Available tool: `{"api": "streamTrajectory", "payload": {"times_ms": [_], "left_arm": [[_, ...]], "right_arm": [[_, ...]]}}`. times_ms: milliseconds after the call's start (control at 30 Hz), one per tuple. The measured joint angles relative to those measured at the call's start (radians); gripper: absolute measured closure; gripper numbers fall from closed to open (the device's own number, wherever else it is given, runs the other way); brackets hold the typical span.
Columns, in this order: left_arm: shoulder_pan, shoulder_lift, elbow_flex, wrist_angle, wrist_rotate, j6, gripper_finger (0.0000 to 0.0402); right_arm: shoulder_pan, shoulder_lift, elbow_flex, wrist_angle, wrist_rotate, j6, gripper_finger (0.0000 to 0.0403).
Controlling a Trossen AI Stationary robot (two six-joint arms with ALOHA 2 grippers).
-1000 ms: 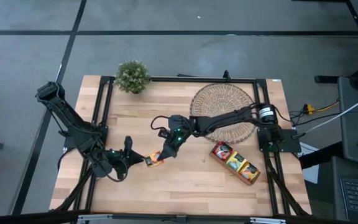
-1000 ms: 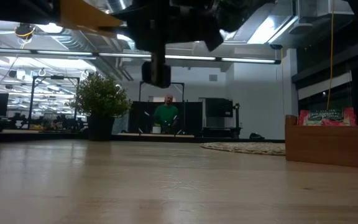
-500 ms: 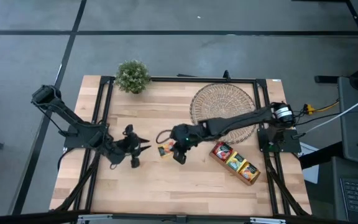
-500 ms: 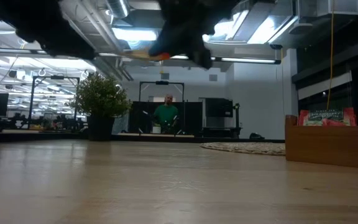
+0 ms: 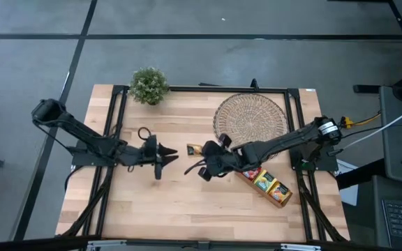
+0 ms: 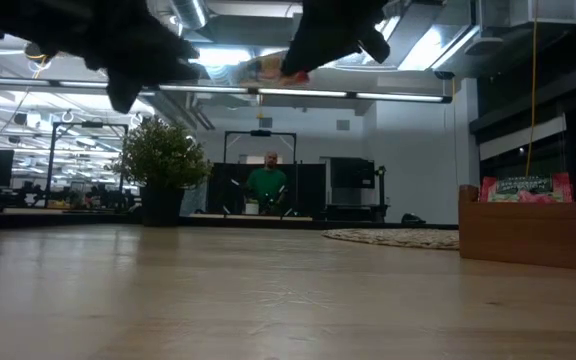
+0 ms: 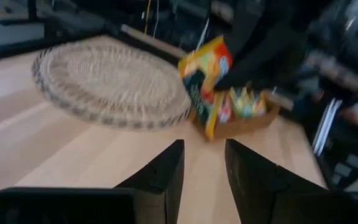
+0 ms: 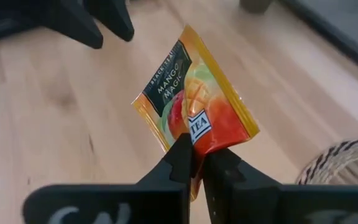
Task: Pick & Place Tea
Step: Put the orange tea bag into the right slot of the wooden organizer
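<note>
Handover not done: the sachet (image 8: 191, 115) still hangs pinched by one corner in the right gripper (image 5: 202, 152), fingers clamped tight, lifted off the counter (image 5: 187, 202). Left gripper (image 5: 169, 157) has backed off, fingers slightly apart, holding nothing. Woven mat (image 5: 251, 118) and wooden tray (image 5: 264, 183) lie just beyond the right fingers; path looks unobstructed. Plant (image 5: 149, 85) well apart.

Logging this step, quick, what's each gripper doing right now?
Left gripper: open, empty, above the table.
Right gripper: shut on a tea sachet, held in the air.
</note>
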Motion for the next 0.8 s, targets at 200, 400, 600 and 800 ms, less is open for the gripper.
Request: {"api": "streamTrajectory", "payload": {"times_ms": [200,400,600,800], "left_arm": [[0.059,0.0,-0.012,0.129,0.039,-0.003,0.0283],[0.124,0.0,-0.012,0.184,0.116,-0.003,0.0267],[0.161,0.0,-0.012,0.191,0.139,-0.003,0.0245],[0.162,0.0,-0.012,0.191,0.14,-0.003,0.0253]], "right_arm": [[0.0,0.001,0.0,0.114,0.082,-0.033,0.0364],[0.0,0.001,0.0,0.193,0.082,-0.109,0.0381],[-0.001,0.001,0.0,0.222,0.082,-0.13,0.0367],[-0.011,0.002,0.0,0.243,0.081,-0.153,0.0374]]}}
